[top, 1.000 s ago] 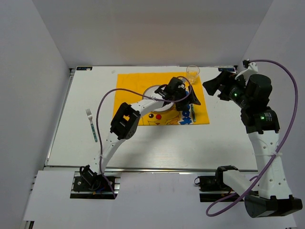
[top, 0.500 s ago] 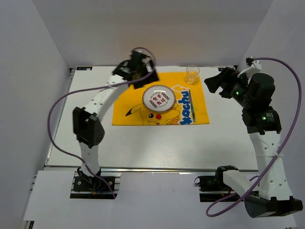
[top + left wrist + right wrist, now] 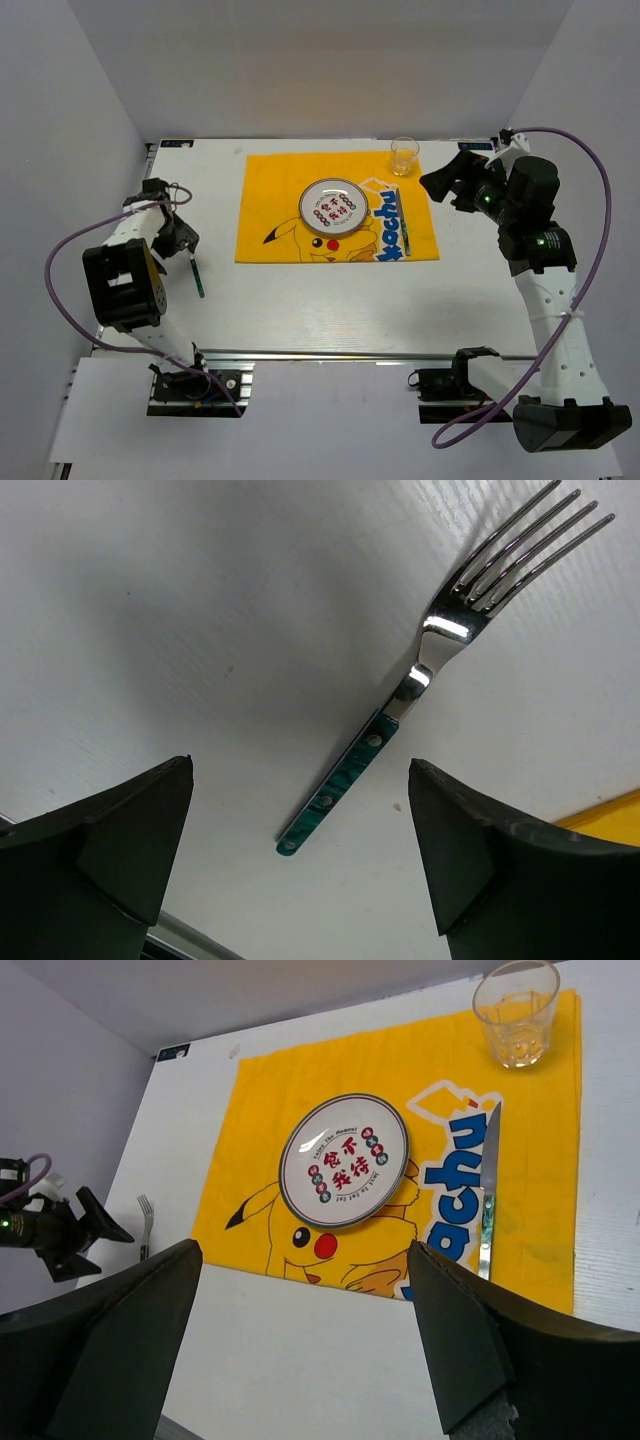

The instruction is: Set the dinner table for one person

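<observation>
Top external view: plate (image 3: 332,206) now sits on mat (image 3: 268,195), and we swing left gripper (image 3: 178,232) to frame's left, fingers (image 3: 110,840) spread over fork (image 3: 193,265), prob. last piece.

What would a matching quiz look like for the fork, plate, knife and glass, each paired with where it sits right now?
Things:
1. fork
2. plate
3. knife
4. glass

Places:
A. standing at the far right corner of the placemat
B. lying on the bare table, left of the placemat
C. in the middle of the placemat
D. lying on the placemat, just right of the plate

Pairs: 1-B, 2-C, 3-D, 4-A
</observation>
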`<action>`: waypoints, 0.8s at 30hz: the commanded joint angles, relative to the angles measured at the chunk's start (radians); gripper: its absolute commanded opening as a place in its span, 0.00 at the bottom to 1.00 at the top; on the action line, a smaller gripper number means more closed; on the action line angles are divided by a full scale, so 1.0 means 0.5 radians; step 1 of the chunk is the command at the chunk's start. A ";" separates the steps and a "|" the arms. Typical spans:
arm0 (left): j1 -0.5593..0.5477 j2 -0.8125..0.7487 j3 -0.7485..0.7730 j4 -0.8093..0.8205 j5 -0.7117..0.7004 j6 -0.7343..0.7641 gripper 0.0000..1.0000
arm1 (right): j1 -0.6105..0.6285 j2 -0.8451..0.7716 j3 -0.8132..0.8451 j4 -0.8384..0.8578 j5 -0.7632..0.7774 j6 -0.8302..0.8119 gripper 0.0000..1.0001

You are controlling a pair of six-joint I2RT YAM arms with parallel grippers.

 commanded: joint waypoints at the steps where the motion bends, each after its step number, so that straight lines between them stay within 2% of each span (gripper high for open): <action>1: 0.019 -0.024 0.005 0.146 0.093 0.069 0.98 | -0.002 -0.007 0.014 0.125 -0.087 -0.009 0.89; 4: 0.037 -0.024 -0.095 0.262 0.166 0.081 0.98 | -0.005 -0.023 -0.010 0.150 -0.071 -0.021 0.89; 11: 0.037 0.117 -0.087 0.305 0.308 0.130 0.89 | -0.002 -0.001 -0.047 0.214 -0.136 0.000 0.89; 14: 0.037 0.188 -0.114 0.266 0.311 0.130 0.77 | -0.005 -0.014 -0.066 0.233 -0.124 0.016 0.89; 17: 0.019 0.209 -0.148 0.259 0.277 0.133 0.61 | -0.005 -0.014 -0.056 0.236 -0.130 0.019 0.89; 19: 0.000 0.234 -0.157 0.259 0.268 0.136 0.57 | -0.005 -0.011 -0.050 0.242 -0.130 0.031 0.89; 20: 0.000 0.249 -0.166 0.259 0.280 0.136 0.53 | -0.005 -0.008 -0.047 0.248 -0.136 0.037 0.89; 21: 0.000 0.261 -0.173 0.263 0.292 0.136 0.39 | -0.002 -0.014 -0.047 0.248 -0.139 0.040 0.89; 23: 0.000 0.307 -0.154 0.244 0.305 0.136 0.23 | 0.001 -0.020 -0.047 0.251 -0.145 0.046 0.89; 24: 0.000 0.320 -0.139 0.229 0.302 0.136 0.00 | -0.002 -0.026 -0.044 0.248 -0.145 0.050 0.89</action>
